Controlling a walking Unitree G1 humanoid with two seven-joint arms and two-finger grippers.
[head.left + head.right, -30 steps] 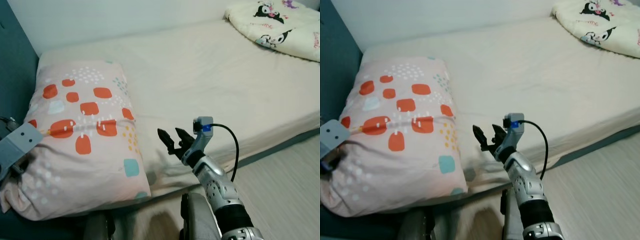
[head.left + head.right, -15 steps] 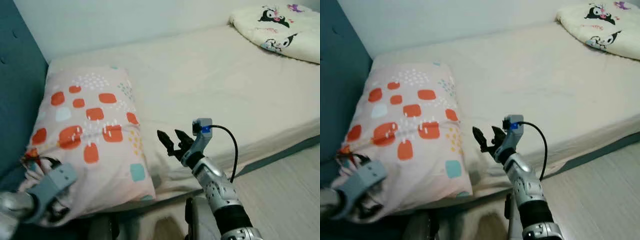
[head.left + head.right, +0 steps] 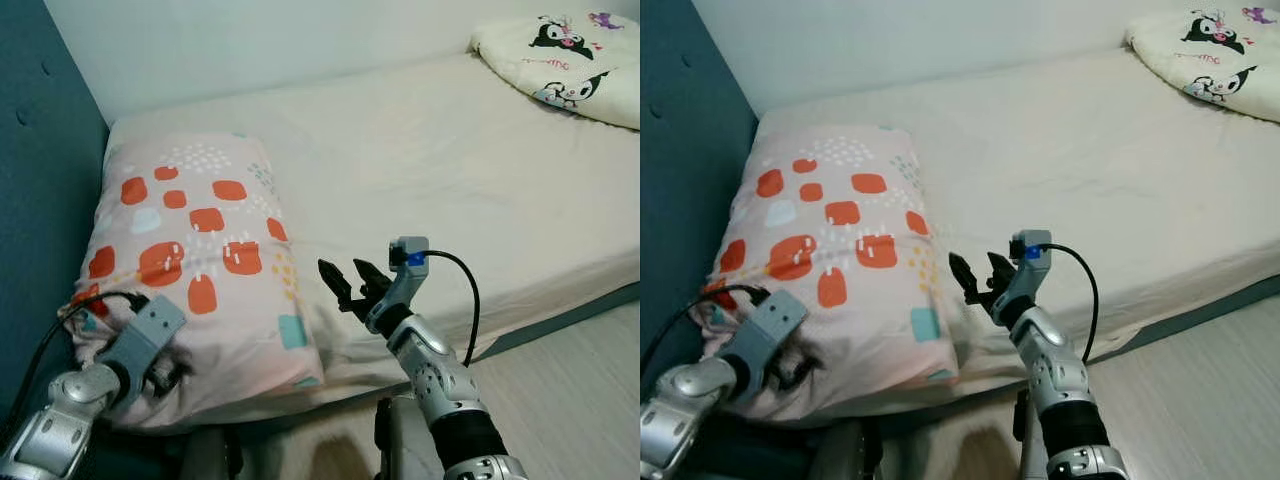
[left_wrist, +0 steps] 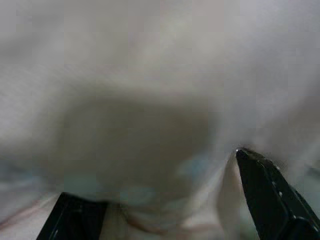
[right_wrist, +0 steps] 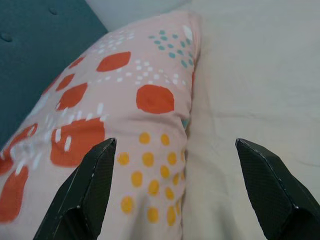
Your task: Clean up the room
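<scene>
On the bed point(image 3: 450, 170), both spread pincers, left point(image 3: 170, 372) and right point(image 3: 348, 283), flank the puffy spotted pillow point(image 3: 200, 270).

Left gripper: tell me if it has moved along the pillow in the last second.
Yes. The left gripper has slid from the pillow's outer left edge to its near left corner.

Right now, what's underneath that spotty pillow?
The pillow lies on the cream bed sheet, against the teal headboard. The left gripper presses into its near corner. Whatever else lies beneath is covered.
</scene>
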